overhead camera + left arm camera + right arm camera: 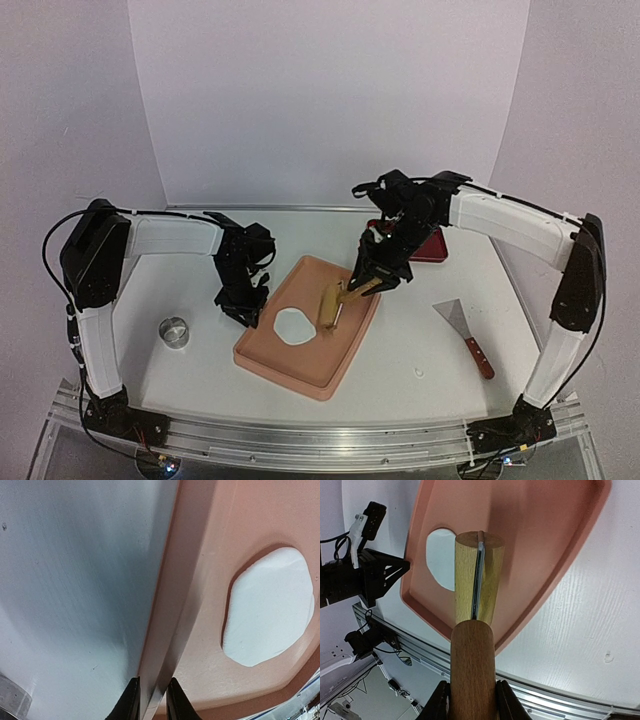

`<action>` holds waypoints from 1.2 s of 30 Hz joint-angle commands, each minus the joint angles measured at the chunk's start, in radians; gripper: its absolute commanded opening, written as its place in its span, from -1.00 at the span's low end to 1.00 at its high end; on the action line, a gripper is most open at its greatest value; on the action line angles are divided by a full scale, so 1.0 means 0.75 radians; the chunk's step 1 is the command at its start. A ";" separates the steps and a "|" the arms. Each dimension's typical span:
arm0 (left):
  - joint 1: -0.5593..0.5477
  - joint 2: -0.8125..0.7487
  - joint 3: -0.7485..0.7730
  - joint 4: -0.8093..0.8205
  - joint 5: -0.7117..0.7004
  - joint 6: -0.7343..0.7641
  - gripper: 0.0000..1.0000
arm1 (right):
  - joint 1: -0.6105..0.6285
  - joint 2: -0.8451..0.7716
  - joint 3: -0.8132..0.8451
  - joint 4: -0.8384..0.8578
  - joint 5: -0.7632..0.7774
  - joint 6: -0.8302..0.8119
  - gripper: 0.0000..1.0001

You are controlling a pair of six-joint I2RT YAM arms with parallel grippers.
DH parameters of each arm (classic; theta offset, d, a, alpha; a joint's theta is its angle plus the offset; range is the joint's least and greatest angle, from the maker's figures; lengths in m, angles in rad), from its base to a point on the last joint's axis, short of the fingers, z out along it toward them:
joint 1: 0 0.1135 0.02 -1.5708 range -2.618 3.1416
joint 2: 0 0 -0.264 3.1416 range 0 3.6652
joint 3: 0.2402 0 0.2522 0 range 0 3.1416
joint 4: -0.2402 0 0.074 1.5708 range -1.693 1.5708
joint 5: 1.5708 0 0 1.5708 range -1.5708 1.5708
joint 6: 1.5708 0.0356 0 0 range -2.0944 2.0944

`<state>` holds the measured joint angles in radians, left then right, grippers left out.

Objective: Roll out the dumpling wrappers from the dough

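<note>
- left gripper [243, 312]: sitting at the left rim of the pink tray [305, 285]. its two fingers [131, 702] are pinching narrowly on that rim, one on the table [400, 350] side and one on the tray side.
- right gripper [366, 284]: clamping the handle of the wooden rolling pin [333, 303]. in the wrist view its fingers [439, 702] are pressing on both sides of the handle. the pin is pointing away from the wrist, out over the tray floor.
- the dough [295, 326]: lying flat on the tray floor, toward the tray's left side. it is showing as a thin white sheet with an uneven, roughly round outline. the roller's far end is sitting just beside the sheet's right edge. whether it is touching the dough or the tray floor cannot be told.
- metal ring [174, 332]: standing on the table to the left of the tray, apart from it and near the left arm.
- scraper [466, 338]: lying on the table to the right of the tray, blade pointing away, reddish-brown handle toward the near edge.
- dark red object [432, 246]: lying behind the right arm, mostly hidden, so its kind cannot be told.
</note>
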<state>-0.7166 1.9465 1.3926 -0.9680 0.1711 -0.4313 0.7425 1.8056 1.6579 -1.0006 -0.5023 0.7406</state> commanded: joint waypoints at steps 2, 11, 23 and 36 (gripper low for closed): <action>0.006 -0.020 0.002 0.005 -0.002 -0.037 -0.62 | 0.084 0.147 0.138 0.140 -0.039 0.115 -1.00; 0.006 -0.028 -0.027 0.019 0.008 -0.038 -0.67 | 0.130 0.390 0.310 0.197 -0.122 0.146 -1.00; 0.006 -0.040 -0.056 0.041 0.016 -0.043 -0.73 | 0.132 0.551 0.230 0.204 -0.099 0.101 -1.00; 0.006 -0.068 -0.119 0.030 -0.023 -0.049 -0.77 | -0.046 0.395 -0.335 0.205 0.051 -0.030 -1.00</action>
<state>-0.7170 1.9225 1.3389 -0.9178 0.1799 -0.4431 0.7586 2.0546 1.5840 -0.5785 -0.7403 0.7546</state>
